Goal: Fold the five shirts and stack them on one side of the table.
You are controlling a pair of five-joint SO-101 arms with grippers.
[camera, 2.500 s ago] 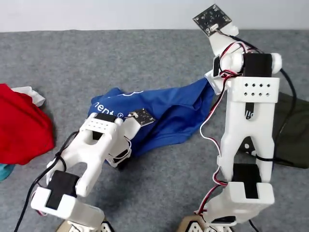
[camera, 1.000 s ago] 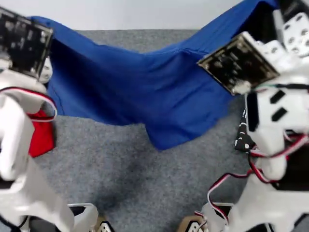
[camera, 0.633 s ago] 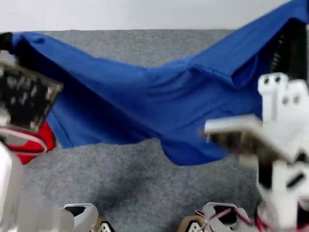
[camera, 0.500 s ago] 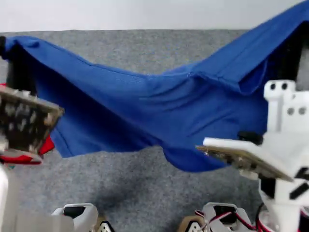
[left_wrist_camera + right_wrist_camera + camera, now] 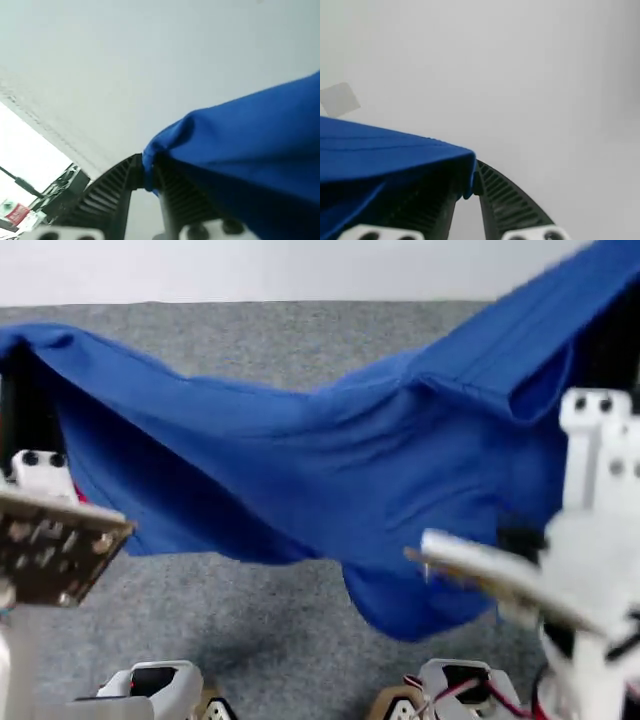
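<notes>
High view, surroundings: grey desk (image 5: 250, 640) underneath, pale wall (image 5: 250, 270) behind. A circuit board (image 5: 50, 552) and white arm parts (image 5: 600, 540) stand in front of the cloth's two ends.
Left tool (image 5: 147, 172): pressed together, pinching a bunched corner of the blue shirt (image 5: 250, 150).
Right tool (image 5: 470, 187): pressed together, pinching another edge of the shirt.
Blue shirt (image 5: 330, 470): strung between both tools, raised above the desk, sagging in the middle. It is creased, with the lowest fold nearer the right tool.

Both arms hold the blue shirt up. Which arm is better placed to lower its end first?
Probably left: its end effector holds the shirt lower in the high view; the right end runs off the top.
</notes>
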